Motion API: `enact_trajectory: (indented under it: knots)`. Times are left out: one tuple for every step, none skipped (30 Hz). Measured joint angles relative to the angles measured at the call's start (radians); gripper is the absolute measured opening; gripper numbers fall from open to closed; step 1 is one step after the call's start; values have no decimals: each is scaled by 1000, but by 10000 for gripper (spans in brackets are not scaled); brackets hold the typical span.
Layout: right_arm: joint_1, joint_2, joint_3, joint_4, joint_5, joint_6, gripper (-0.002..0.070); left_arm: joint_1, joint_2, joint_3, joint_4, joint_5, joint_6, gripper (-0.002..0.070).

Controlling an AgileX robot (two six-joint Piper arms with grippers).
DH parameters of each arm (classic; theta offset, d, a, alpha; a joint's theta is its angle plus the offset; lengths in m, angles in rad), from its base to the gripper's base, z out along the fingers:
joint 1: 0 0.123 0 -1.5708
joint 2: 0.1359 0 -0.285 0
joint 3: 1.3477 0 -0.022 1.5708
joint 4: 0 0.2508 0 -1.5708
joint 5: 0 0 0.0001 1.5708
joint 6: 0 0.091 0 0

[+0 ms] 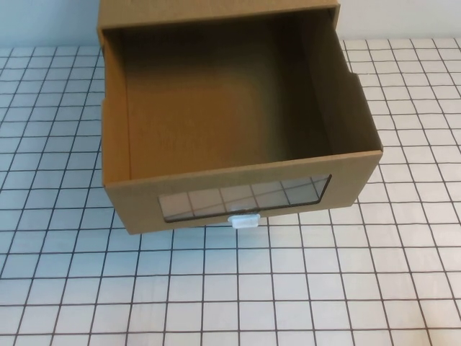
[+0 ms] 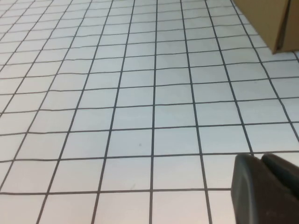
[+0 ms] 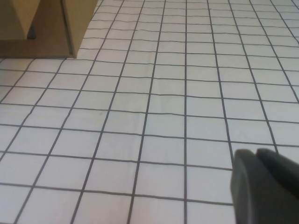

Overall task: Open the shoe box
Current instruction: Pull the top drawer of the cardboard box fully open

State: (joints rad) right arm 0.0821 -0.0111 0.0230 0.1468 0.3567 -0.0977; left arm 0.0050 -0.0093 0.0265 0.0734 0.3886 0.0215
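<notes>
Shoe box (image 1: 216, 11) sits at the middle of the table's (image 1: 374, 288) far edge. Its drawer (image 1: 360, 130) is pulled out toward the near edge and we see bare cardboard inside, with the clear window (image 1: 245, 198) and white pull tab (image 1: 243, 220) facing us. Left claw (image 2: 262, 163) hangs low over bare table, well apart from the box, fingers pressed together and holding nothing; right claw (image 3: 258, 156) is the same on its side, fully closed and empty.
</notes>
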Motion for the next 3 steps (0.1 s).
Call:
enact_trajectory:
  knots:
    - [0,0,0,0,0,0,-14,0,0,0,0,0,0,-2]
    - [0,-2,0,0,0,0,-14,0,0,0,1,0,0,-2]
    - [0,-2,0,0,0,0,-14,0,0,0,2,0,0,-2]
